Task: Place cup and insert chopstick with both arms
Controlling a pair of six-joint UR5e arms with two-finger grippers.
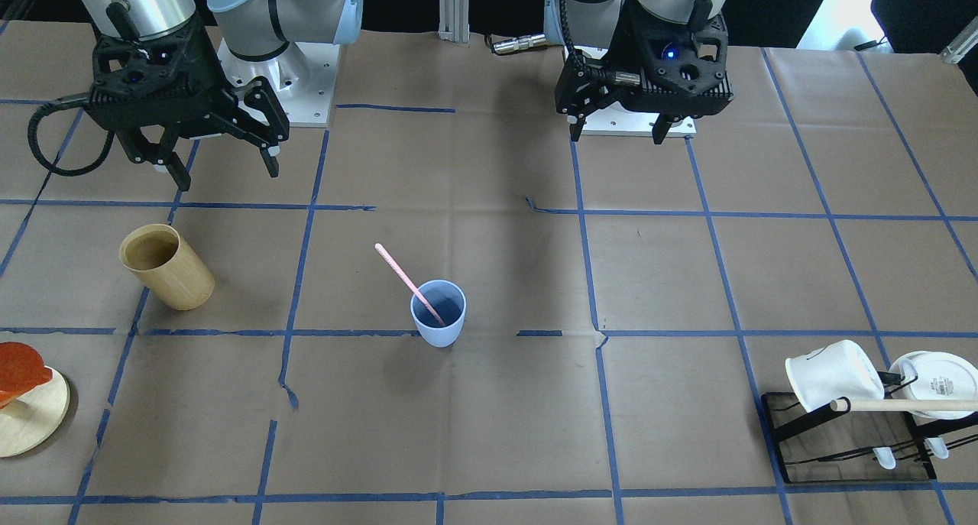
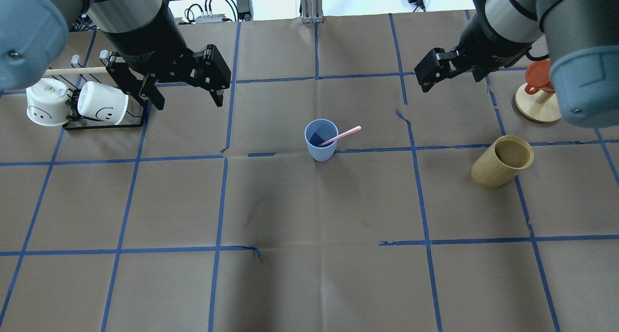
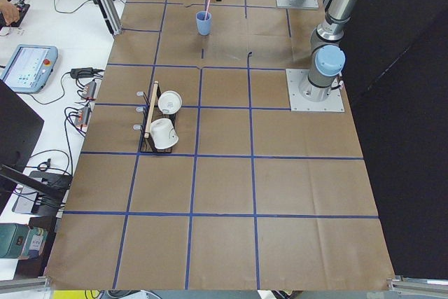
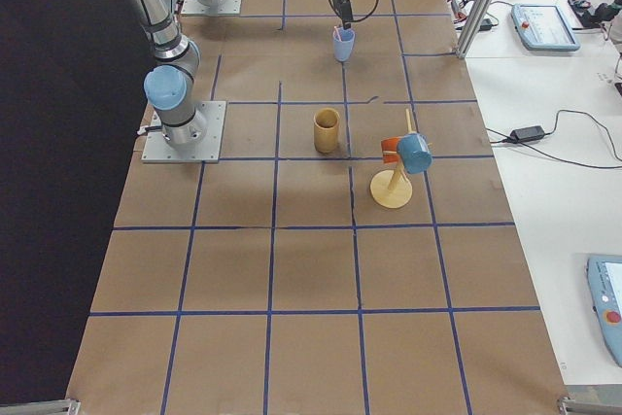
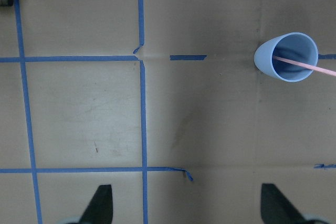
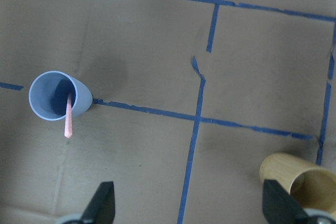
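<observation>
The light blue cup (image 1: 438, 315) stands upright near the middle of the table and also shows in the overhead view (image 2: 320, 139). The pale pink chopstick (image 1: 405, 277) leans inside it, its upper end sticking out over the rim (image 2: 344, 135). My left gripper (image 2: 188, 102) is open and empty, raised well back from the cup near the robot's base (image 1: 616, 134). My right gripper (image 1: 228, 175) is open and empty, raised on the other side (image 2: 435, 78). Both wrist views show the cup (image 5: 286, 57) (image 6: 55, 97) far ahead of the open fingers.
A tan wooden cup (image 2: 503, 161) stands right of the blue cup. A wooden stand (image 2: 537, 107) with an orange cup is behind it. A black rack (image 2: 104, 126) with two white mugs (image 2: 101, 107) and a beige rod sits at the far left.
</observation>
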